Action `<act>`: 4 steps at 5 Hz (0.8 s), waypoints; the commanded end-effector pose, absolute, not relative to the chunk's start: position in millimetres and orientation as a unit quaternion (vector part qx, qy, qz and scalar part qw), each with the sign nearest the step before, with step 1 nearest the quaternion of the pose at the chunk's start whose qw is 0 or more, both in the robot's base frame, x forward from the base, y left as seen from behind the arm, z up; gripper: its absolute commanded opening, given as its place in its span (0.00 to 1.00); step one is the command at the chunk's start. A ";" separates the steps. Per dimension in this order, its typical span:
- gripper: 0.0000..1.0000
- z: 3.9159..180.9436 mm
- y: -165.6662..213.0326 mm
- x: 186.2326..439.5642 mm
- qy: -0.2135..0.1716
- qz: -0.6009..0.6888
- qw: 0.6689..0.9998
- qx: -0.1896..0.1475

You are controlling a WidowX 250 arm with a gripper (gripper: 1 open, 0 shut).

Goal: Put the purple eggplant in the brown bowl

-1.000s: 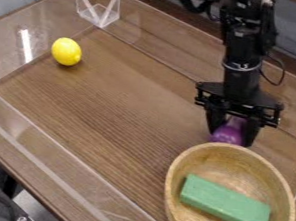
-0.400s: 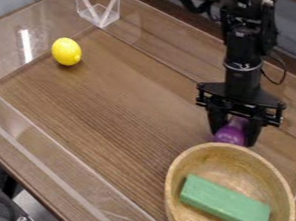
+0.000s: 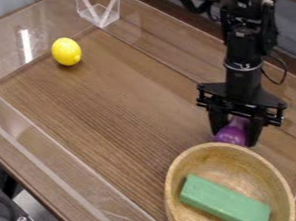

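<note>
The purple eggplant (image 3: 228,134) sits low on the wooden table, just past the far rim of the brown bowl (image 3: 184,175). My gripper (image 3: 232,129) points almost straight down over it, and its black fingers are shut on the eggplant from both sides. The eggplant's lower rounded part and its paler, narrow upper part show between them. The bowl stands at the front right, with a green rectangular block (image 3: 225,204) lying in it.
A yellow lemon (image 3: 66,51) rests at the far left of the table. Clear plastic walls (image 3: 8,127) run along the table's edges, with a folded clear piece (image 3: 98,8) at the back. The black arm (image 3: 245,38) rises above the gripper.
</note>
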State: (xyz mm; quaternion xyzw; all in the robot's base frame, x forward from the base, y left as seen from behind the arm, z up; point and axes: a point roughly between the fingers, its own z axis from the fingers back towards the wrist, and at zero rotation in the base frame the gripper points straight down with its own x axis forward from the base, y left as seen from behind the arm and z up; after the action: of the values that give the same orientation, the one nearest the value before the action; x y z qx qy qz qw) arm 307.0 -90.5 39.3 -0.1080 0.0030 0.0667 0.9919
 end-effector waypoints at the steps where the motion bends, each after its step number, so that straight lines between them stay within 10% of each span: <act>1: 0.00 58.1 -99.5 316.3 -0.026 0.065 0.990 -0.121; 4: 0.00 62.3 -99.0 315.6 -0.030 0.075 0.989 -0.125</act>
State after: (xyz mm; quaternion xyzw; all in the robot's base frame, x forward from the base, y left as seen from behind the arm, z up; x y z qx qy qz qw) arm 307.5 -92.0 39.6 -0.1129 0.0034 0.0804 0.9903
